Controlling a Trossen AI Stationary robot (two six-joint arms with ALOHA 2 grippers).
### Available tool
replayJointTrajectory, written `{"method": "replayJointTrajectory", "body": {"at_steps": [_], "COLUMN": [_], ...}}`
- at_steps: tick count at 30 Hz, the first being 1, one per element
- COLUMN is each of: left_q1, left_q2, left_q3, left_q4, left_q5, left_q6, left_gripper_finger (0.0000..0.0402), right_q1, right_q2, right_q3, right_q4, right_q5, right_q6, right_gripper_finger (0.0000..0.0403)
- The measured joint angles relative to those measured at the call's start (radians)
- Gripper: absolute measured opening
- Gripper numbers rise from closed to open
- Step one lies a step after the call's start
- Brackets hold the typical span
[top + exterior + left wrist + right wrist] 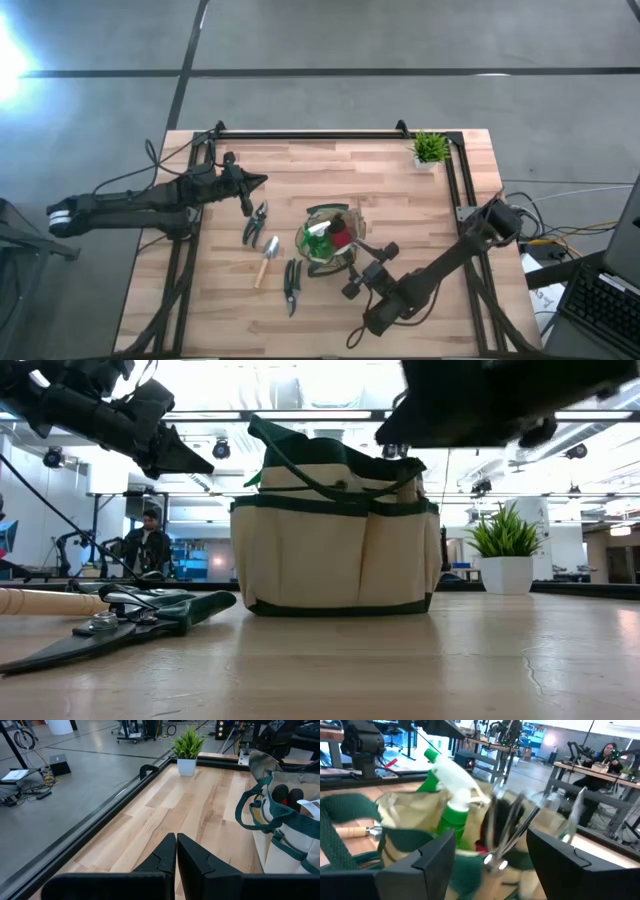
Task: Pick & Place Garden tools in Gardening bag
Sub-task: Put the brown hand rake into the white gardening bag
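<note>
My right gripper (485, 857) sits released just over the gardening bag (328, 240), spray bottle (451, 790) inside it. Left gripper (176, 851) clenched empty, well left of bag; trowel (267, 259) and shears (292, 285) lie left of bag

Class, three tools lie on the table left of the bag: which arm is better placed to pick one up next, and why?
Probably the left: its end effector, fingers shut, hovers right by the shears and trowel. The right end effector, open, sits at the bag, on its far side.
</note>
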Motion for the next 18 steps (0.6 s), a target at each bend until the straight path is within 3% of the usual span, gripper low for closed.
{"method": "replayJointTrajectory", "body": {"at_steps": [9,18], "left_q1": [0.000,0.000], "left_q2": [0.000,0.000], "left_q3": [0.000,0.000], "left_q4": [-0.001,-0.002], "left_q5": [0.000,0.000], "left_q6": [0.000,0.000], "left_gripper_finger": [0.0020,0.0019], "right_q1": [0.001,0.004], "right_q2": [-0.079,-0.079], "right_q3": [-0.013,0.011], "right_q4": [-0.355,-0.359], "right_q5": [-0.182,-0.268], "right_q6": [0.321,0.366], "right_gripper_finger": [0.0230,0.0245]}}
